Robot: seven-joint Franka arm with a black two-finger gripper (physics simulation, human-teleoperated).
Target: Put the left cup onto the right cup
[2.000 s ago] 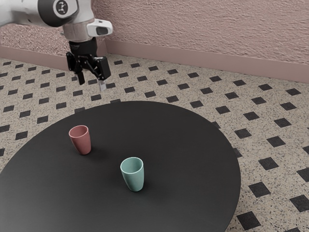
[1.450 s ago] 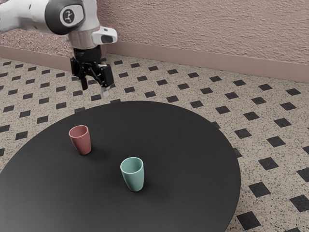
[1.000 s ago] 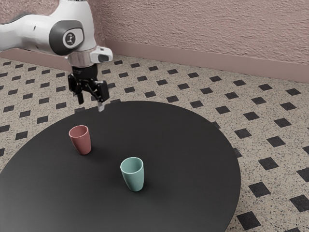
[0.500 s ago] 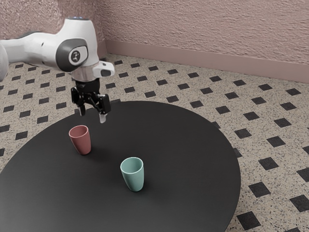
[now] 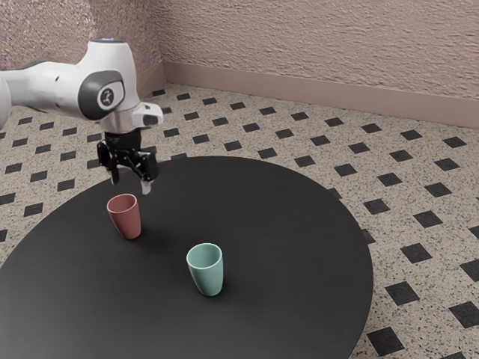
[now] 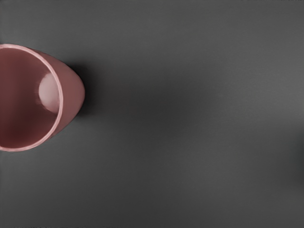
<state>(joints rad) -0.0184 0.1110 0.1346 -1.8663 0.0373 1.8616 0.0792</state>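
A pink cup (image 5: 124,215) stands upright on the round black table (image 5: 284,247), toward the exterior view's left. A teal cup (image 5: 204,269) stands upright nearer the front, to the right of the pink one. My gripper (image 5: 131,182) hangs open just above and slightly behind the pink cup, fingers pointing down, nothing between them. In the wrist view the pink cup (image 6: 33,97) is seen from above, off to one side of my hand, its hollow inside showing.
The table sits on a speckled floor with dark diamond tiles (image 5: 389,179). A pink textured wall with a baseboard (image 5: 337,93) runs behind. The table's far rim lies close behind my gripper.
My arm has come down and shifted toward the exterior view's left, from high behind the table to just above the pink cup. The fingers have stayed open. Both cups have not moved.
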